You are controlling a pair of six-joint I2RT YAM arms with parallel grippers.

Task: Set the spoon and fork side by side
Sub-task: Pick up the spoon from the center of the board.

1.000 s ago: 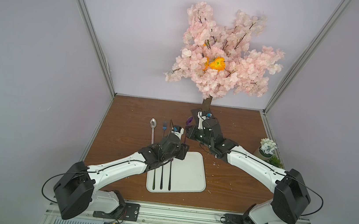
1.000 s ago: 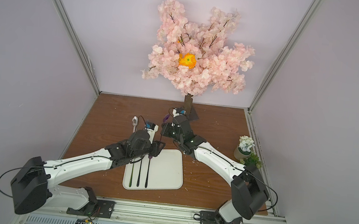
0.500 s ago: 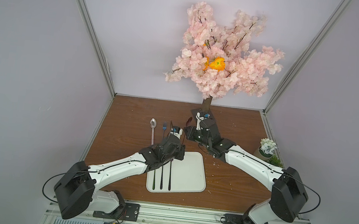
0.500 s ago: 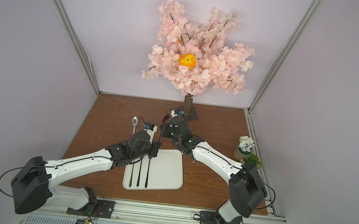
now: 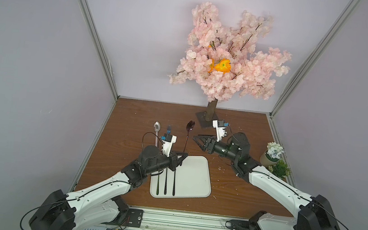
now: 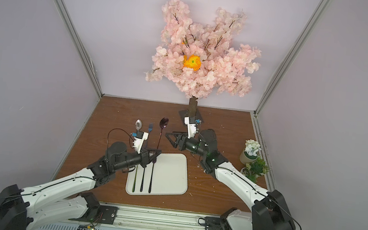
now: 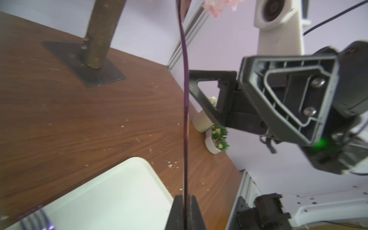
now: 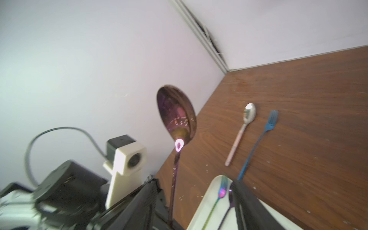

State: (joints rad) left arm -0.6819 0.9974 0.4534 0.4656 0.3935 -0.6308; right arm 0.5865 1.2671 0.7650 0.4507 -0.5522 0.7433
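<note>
Lab test cell: plain walls (image 5: 31, 55), alu frame (image 5: 93, 32), fake tree (image 5: 227, 54).

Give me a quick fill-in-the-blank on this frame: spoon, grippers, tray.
1. The purple spoon is clamped by the ____ gripper.
2. The right gripper stands ____, holding nothing.
3. The silver spoon lies beside a ____ fork on the table.
4. The tray holds ____ dark handles.

Missing: left; open; blue; three
</note>
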